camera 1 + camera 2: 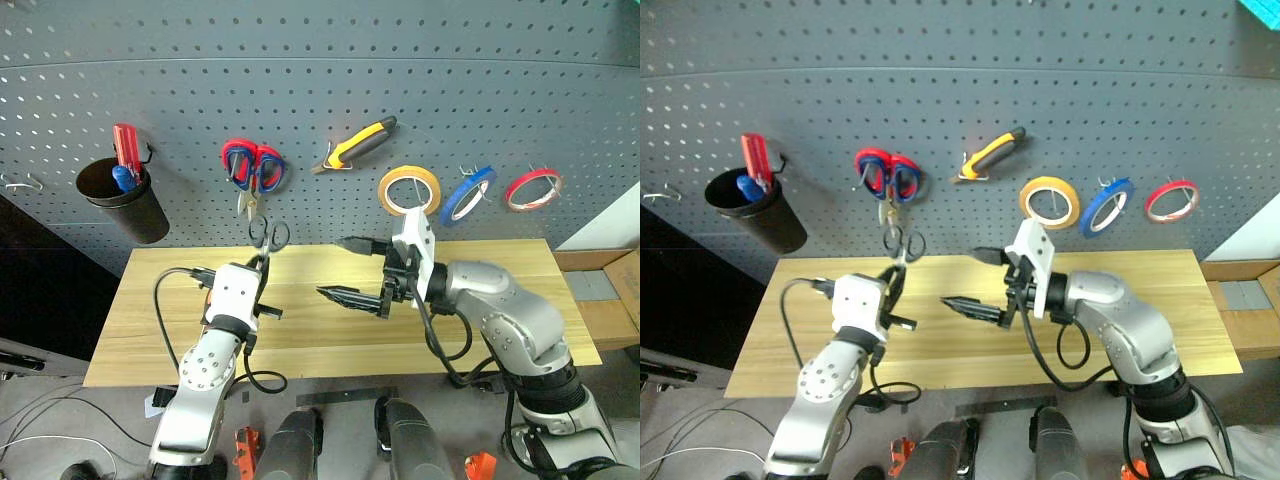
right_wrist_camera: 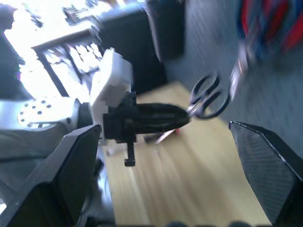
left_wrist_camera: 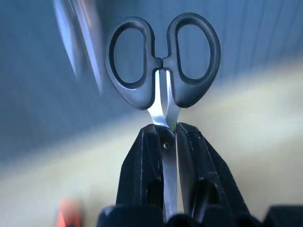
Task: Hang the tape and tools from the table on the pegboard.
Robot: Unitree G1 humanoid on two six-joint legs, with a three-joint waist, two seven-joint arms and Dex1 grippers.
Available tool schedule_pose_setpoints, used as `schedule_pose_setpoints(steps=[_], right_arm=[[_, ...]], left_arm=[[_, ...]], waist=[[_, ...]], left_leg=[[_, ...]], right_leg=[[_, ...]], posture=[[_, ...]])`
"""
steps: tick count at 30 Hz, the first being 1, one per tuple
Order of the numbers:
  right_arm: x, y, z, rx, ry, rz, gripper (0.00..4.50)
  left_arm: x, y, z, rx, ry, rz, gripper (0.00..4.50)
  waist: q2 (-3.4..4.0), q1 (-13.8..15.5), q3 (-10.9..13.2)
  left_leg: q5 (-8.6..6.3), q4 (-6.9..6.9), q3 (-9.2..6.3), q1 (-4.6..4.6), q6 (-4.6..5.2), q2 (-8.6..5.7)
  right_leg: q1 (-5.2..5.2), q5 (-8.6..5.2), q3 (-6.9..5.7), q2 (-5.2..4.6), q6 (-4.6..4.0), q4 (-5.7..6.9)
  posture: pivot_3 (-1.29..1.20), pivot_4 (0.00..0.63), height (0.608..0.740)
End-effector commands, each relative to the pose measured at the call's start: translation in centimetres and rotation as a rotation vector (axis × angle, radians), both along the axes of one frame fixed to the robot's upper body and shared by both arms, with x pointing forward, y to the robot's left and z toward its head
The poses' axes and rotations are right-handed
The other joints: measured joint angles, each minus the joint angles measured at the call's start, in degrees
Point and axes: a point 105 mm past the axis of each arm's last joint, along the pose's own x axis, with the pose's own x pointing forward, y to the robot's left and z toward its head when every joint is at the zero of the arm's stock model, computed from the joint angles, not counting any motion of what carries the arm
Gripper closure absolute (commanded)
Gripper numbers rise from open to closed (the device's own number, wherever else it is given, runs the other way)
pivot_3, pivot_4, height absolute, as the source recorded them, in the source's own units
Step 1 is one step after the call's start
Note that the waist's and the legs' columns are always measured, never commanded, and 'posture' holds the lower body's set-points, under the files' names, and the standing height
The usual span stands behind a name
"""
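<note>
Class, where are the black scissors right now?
Left of centre, the black scissors stick up from the shut left claw, above the table, just below the red-and-blue scissors.

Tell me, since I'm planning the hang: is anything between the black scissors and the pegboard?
Nothing visible. The left gripper, shut on the black scissors by the blades, holds them handles-up before the pegboard; the red-and-blue scissors hang just above.

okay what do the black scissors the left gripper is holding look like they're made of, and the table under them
The black scissors: handle loops look like matte black moulded plastic, smooth and unreflective; the blades are bright and silvery, so probably steel. The left gripper is shut on the blades. The table: pale yellowish wood, with plank seams and faint grain showing; whether solid or veneer cannot be told.
</note>
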Motion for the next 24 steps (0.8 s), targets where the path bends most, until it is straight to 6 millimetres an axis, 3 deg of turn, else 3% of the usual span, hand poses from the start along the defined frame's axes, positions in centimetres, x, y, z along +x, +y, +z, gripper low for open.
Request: schedule_pose_setpoints(steps=[1, 4, 12, 19, 24], right_arm=[[-1.0, 0.6, 2.1, 0.057, -0.061, 0.069, 0.00], [-1.0, 1.0, 2.3, 0.059, -0.077, 0.084, 0.00], [-1.0, 1.5, 2.5, 0.062, -0.101, 0.104, 0.00], [-1.1, 1.5, 2.6, 0.060, -0.113, 0.095, 0.00], [-1.1, 1.4, 2.8, 0.060, -0.121, 0.088, 0.00]], left_arm=[[-1.4, -0.1, 2.2, 0.020, -0.138, -0.007, 4.36], [-1.4, 0.1, 3.3, 0.055, -0.211, 0.019, 4.36], [1.0, 1.0, 5.0, 0.069, -0.295, 0.082, 4.36], [2.8, 0.6, 4.1, 0.038, -0.250, 0.071, 4.36], [3.8, 1.3, 3.8, 0.017, -0.213, 0.116, 4.36]], waist=[[0.00, 0.25, 0.00], [0.00, 0.87, 0.00], [-0.02, 1.65, -0.29], [-0.05, 1.62, -0.36], [-0.09, 1.57, -0.41]], left_leg=[[0.00, 0.00, 0.01, 0.00, 0.00, 0.00], [-0.06, 0.03, -0.02, -0.04, 0.12, 0.00], [0.03, 0.11, 0.00, 0.01, -0.02, -0.04], [0.05, 0.10, 0.02, 0.01, -0.05, -0.03], [0.05, 0.14, 0.02, 0.01, -0.05, -0.03]], right_leg=[[-0.01, 0.00, 0.01, 0.00, 0.00, -0.01], [0.00, 0.01, -0.03, 0.02, 0.00, 0.00], [0.07, 0.07, -0.14, 0.05, 0.09, -0.02], [0.04, 0.10, -0.15, 0.06, 0.07, 0.02], [0.04, 0.11, -0.14, 0.06, 0.07, 0.07]], posture=[[0.01, 0.211, 0.740], [0.02, 0.207, 0.740], [0.01, 0.194, 0.740], [-0.01, 0.188, 0.740], [-0.01, 0.185, 0.740]])
